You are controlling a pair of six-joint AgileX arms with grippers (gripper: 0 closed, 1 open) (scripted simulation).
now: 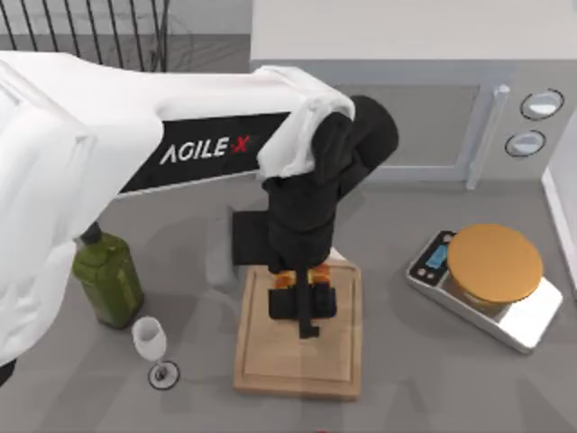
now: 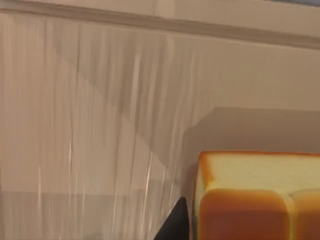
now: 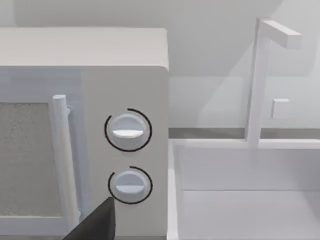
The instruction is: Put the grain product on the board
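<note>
left jaws clenched on the grain product [image 1: 302,275], held just over the board [image 1: 297,361] near its far end; risk: opening from too high could let the chunk tip or roll off onto the bench [image 1: 433,370], right arm parked.

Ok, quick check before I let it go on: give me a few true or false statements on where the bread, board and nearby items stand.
1. The left gripper is over the board. True.
2. The grain product lies beside the scale. False: it is at the left gripper, above the board.
3. The wine glass stands on the board. False: it stands on the table, left of it.
4. The scale is right of the board. True.
</note>
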